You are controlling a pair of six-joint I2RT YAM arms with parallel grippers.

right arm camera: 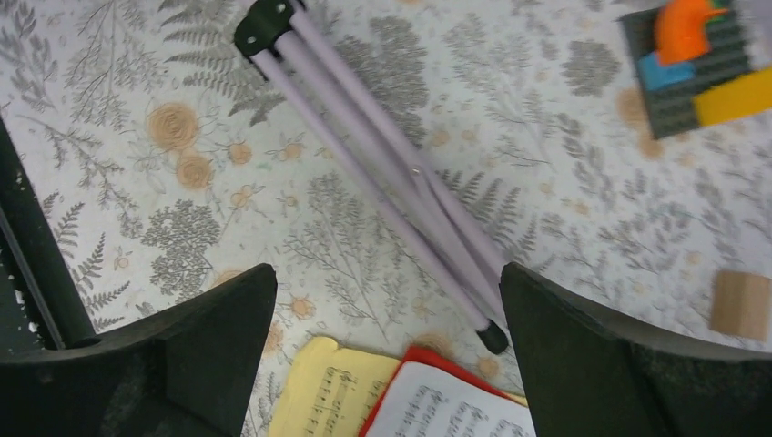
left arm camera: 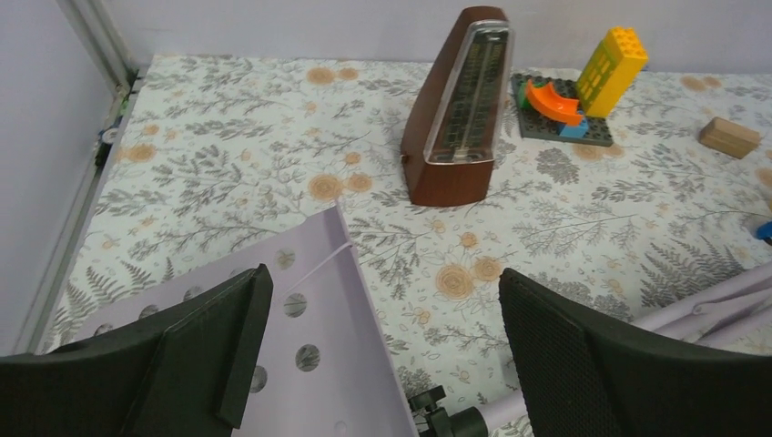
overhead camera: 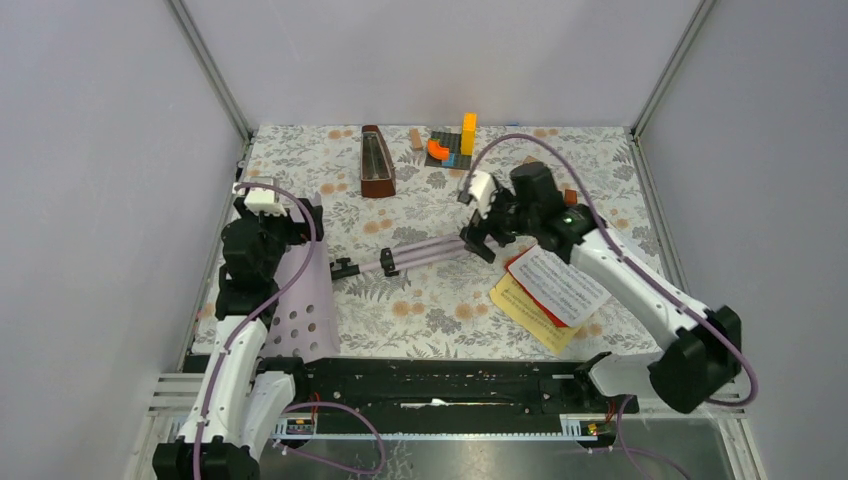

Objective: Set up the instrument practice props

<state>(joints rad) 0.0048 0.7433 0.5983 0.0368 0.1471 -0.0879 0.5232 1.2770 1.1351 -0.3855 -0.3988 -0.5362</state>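
The pale pink perforated panel (overhead camera: 300, 305) lies flat at the left, under my left gripper (overhead camera: 300, 215). In the left wrist view the panel (left arm camera: 314, 346) sits below the left finger, and the left gripper (left arm camera: 384, 300) is open and holds nothing. The lilac tripod (overhead camera: 410, 255) lies folded across the middle, its black joint (left arm camera: 446, 423) by the panel's edge. My right gripper (overhead camera: 472, 225) hangs open over the tripod's (right arm camera: 382, 155) foot end. White (overhead camera: 558, 283), red (right arm camera: 421, 364) and yellow (overhead camera: 522, 308) sheet-music pages lie stacked to the right.
A brown metronome (overhead camera: 377, 162) stands at the back, with orange-yellow toy blocks on a dark base (overhead camera: 452, 147) to its right. A small wooden block (right arm camera: 742, 305) lies near the right gripper. A black rail (overhead camera: 430, 385) runs along the near edge.
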